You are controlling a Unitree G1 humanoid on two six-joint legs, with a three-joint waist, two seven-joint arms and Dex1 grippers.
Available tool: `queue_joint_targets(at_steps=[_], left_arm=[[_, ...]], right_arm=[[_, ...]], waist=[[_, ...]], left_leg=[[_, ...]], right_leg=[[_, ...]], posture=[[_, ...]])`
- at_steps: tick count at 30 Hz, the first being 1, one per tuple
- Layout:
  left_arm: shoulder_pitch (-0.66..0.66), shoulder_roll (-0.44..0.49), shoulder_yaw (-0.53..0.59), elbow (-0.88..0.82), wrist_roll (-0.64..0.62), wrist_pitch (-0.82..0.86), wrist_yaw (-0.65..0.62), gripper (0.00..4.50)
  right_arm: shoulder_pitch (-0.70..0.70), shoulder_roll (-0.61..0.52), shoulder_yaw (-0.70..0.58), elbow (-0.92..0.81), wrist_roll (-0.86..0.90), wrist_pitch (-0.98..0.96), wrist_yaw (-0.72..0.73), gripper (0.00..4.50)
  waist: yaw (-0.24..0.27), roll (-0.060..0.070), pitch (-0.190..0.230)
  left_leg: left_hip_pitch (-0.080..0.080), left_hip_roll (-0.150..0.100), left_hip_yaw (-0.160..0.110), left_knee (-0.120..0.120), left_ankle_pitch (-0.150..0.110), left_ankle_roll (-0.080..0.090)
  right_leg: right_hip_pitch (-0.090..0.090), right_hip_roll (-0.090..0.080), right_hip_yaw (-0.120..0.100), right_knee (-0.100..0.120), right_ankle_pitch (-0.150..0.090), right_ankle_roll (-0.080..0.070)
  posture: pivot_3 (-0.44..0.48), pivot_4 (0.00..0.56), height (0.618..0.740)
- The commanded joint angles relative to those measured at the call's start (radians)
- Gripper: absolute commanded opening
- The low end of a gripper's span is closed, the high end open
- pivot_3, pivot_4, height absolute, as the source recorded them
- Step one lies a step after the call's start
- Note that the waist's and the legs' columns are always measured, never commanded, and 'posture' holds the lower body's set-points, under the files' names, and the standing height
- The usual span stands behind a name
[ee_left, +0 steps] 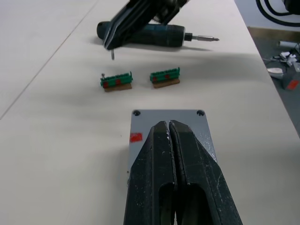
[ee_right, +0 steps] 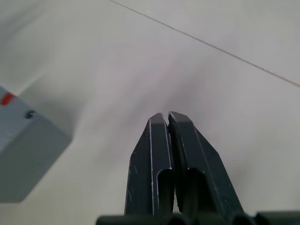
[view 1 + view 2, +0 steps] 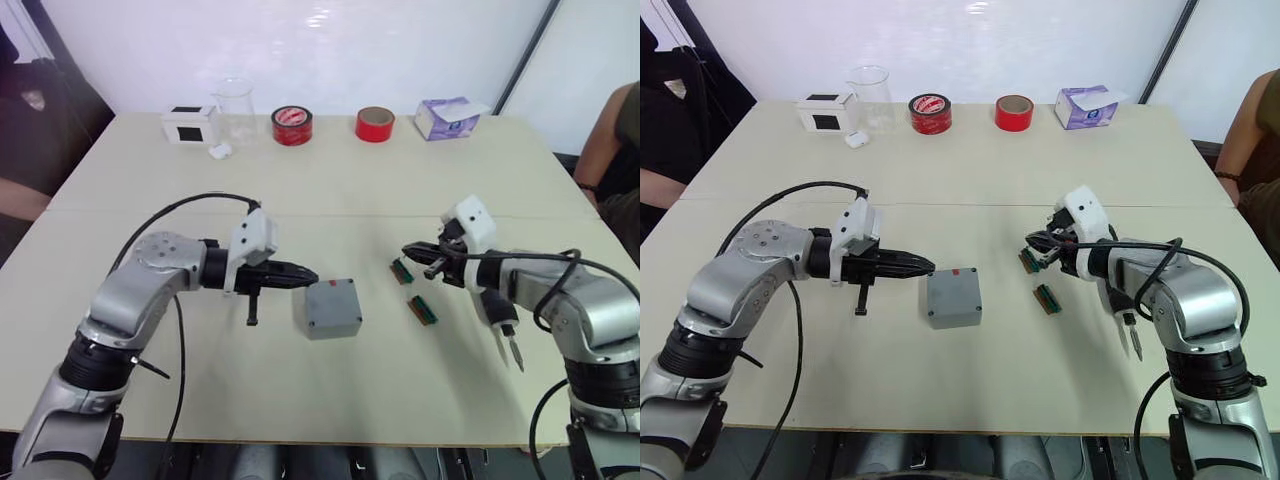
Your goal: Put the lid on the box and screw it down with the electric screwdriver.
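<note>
Flat grey lid [image 3: 331, 304] caps the square box [image 3: 335, 325]; both black hands, left [image 3: 310, 276] and right [image 3: 408, 250], are pinched closed, the left empty, the right holding a small screw.

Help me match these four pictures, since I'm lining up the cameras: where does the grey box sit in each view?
Left eye view: grey box mid-table, at the left gripper tip.
Right eye view: box mid-table again.
Left wrist view: box partly behind that gripper's fingers.
Right wrist view: box corner, aside from the right gripper.
Shared landmark: red mark on its edge.
</note>
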Motion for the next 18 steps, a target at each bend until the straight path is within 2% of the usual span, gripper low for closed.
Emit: queue_joint_targets(at_steps=[1, 8, 18], left_arm=[[0.001, 0.02, 0.01, -0.009, 0.003, -0.023, -0.006, 0.0], [0.017, 0.036, 0.014, -0.016, 0.008, -0.027, 0.008, 0.0], [0.031, 0.027, 0.015, -0.052, -0.007, -0.008, 0.052, 0.0]], right_arm=[[-0.07, -0.021, 0.033, -0.107, 0.058, 0.034, 0.036, 0.07], [-0.154, 0.01, 0.121, -0.143, 0.103, 0.06, 0.056, 0.07], [-0.13, -0.006, 0.224, -0.109, 0.043, -0.006, 0.068, 0.07]], waist=[[0.0, 0.0, 0.0], [0.003, 0.0, 0.0], [0.002, 0.0, 0.0]], left_leg=[[0.0, 0.0, 0.0, 0.0, 0.0, 0.0], [0.0, 0.0, 0.0, 0.0, 0.0, 0.0], [0.0, 0.0, 0.0, 0.0, 0.0, 0.0]], right_leg=[[0.0, 0.0, 0.0, 0.0, 0.0, 0.0], [0.0, 0.0, 0.0, 0.0, 0.0, 0.0], [0.0, 0.0, 0.0, 0.0, 0.0, 0.0]], posture=[[0.0, 0.15, 0.74], [0.0, 0.15, 0.74], [0.0, 0.15, 0.74]])
